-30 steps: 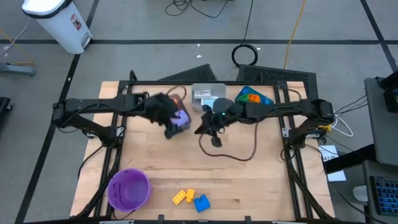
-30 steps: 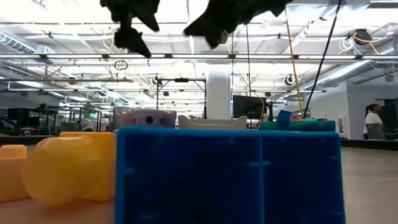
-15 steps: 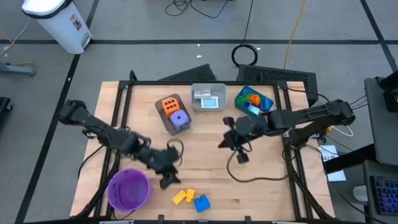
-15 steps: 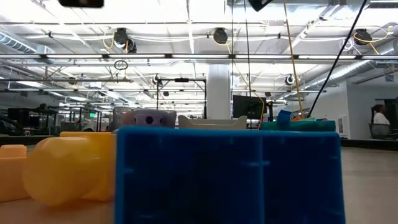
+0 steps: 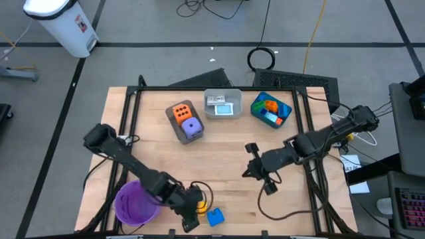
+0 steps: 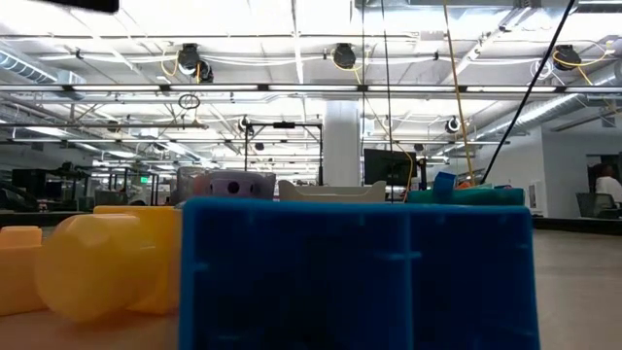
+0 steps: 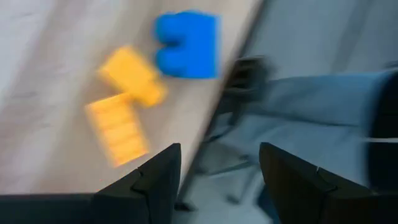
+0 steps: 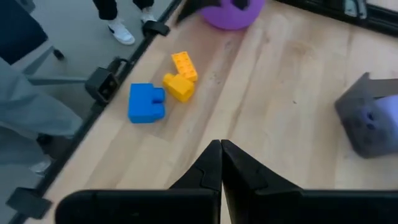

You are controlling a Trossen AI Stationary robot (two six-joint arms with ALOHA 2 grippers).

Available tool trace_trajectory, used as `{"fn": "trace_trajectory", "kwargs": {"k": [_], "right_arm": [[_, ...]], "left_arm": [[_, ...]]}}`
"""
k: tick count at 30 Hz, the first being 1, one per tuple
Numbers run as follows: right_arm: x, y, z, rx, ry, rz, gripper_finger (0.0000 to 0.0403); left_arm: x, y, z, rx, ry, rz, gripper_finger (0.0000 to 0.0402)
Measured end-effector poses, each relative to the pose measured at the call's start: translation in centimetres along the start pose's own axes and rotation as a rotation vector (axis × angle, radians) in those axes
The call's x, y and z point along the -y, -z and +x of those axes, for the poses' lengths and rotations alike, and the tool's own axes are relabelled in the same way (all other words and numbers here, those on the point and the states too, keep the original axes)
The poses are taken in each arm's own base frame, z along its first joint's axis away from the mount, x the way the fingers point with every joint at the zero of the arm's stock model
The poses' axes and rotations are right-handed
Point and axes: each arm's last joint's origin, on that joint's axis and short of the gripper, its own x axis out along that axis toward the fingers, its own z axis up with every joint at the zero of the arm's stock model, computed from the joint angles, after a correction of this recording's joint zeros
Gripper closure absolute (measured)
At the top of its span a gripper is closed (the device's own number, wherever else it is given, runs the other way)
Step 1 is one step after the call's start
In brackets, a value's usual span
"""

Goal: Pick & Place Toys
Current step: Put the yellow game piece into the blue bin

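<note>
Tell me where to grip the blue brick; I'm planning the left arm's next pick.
My judgement: take the blue brick from above across its two flat side walls. It lies flat on the table near the front edge, and the yellow bricks sit close on one side, so fingers should close along the walls facing away from them. The open left gripper is already beside it.

table (image 5: 219, 149): wood | 2 yellow bricks (image 5: 196, 207) | blue brick (image 5: 215, 216) | purple bowl (image 5: 136, 202) | 3 bins (image 5: 222, 105)

Bright overhead light, left wrist view motion-blurred
</note>
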Motion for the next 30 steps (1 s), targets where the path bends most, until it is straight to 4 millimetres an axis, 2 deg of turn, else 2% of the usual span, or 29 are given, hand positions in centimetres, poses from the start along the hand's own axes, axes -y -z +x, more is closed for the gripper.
{"fn": "trace_trajectory", "kwargs": {"k": [6,14,30], "right_arm": [[-0.7,0.3,0.0,-0.027,-0.021,0.014,0.0403],[-0.6,0.5,-0.1,-0.054,-0.015,0.064,0.0403],[-0.6,0.6,-0.1,-0.059,-0.018,0.064,0.0403]], "left_arm": [[-1.5,0.1,2.0,-0.088,-0.256,-0.023,0.0179],[-2.8,-0.1,5.2,-0.113,-0.326,-0.069,0.0179],[-3.8,-1.9,5.2,-0.010,-0.374,-0.119,0.0174]]}}
